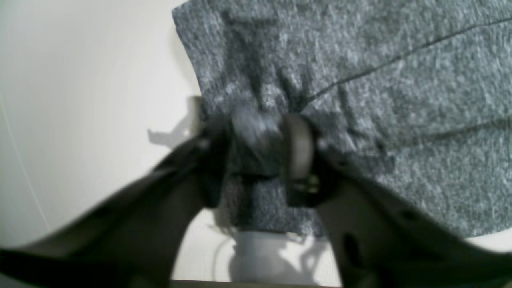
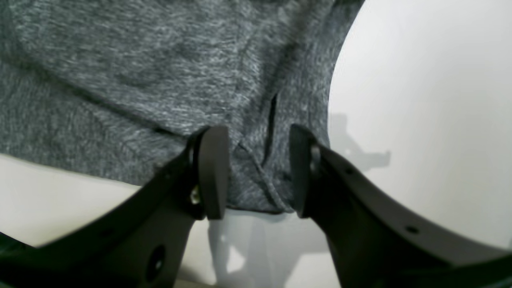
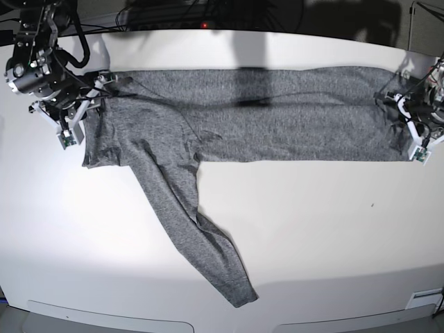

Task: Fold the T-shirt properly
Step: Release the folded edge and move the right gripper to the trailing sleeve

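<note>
Now the T-shirt [image 3: 250, 111] lies stretched in a long band across the far part of the white table [image 3: 312, 229], one sleeve trailing toward the near edge. At each end, the left gripper [image 1: 256, 160] and right gripper [image 2: 256, 172] hover above the fabric, jaws parted with nothing between them.

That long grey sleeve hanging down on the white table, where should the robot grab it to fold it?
Probably by the cuff end of the loose sleeve of the heather-grey knit T-shirt, coming from above. It lies flat and slanted on the white table, away from the shirt's body, so pinching its free end lets the whole sleeve swing back over the body.
</note>
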`<state>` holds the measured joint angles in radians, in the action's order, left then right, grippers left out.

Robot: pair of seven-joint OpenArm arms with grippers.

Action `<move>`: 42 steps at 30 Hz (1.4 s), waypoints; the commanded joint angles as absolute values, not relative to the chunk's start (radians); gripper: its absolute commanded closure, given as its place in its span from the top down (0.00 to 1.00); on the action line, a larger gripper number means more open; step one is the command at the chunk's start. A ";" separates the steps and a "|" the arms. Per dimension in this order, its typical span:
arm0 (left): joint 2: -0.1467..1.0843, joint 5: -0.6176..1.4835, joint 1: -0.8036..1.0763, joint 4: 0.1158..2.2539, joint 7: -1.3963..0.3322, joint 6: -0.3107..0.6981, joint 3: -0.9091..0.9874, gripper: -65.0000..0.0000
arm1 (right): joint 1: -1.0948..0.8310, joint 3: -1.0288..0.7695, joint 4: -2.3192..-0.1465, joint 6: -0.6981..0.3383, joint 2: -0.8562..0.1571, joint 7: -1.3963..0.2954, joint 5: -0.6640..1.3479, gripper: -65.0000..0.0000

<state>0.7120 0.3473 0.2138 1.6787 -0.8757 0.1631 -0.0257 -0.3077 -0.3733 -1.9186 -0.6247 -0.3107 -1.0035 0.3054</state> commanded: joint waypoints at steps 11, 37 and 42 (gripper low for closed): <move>0.732 0.154 0.205 1.695 -0.863 0.156 -0.014 0.42 | -0.302 -0.381 -1.937 -0.620 -0.324 -0.947 0.307 0.40; 0.677 0.229 -0.056 1.695 -0.627 0.157 -0.014 0.42 | 0.525 -0.046 -1.226 -0.575 -0.086 -0.733 0.266 0.39; 0.677 0.229 -0.056 1.695 -0.627 0.157 -0.014 0.42 | 0.727 -0.046 -0.887 -0.575 -0.068 -0.666 0.198 0.39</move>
<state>0.6567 0.2333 -0.0387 1.6787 -0.6498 0.1638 -0.0250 0.6952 -0.0448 -0.8650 -0.5720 -0.0711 -0.6842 0.1875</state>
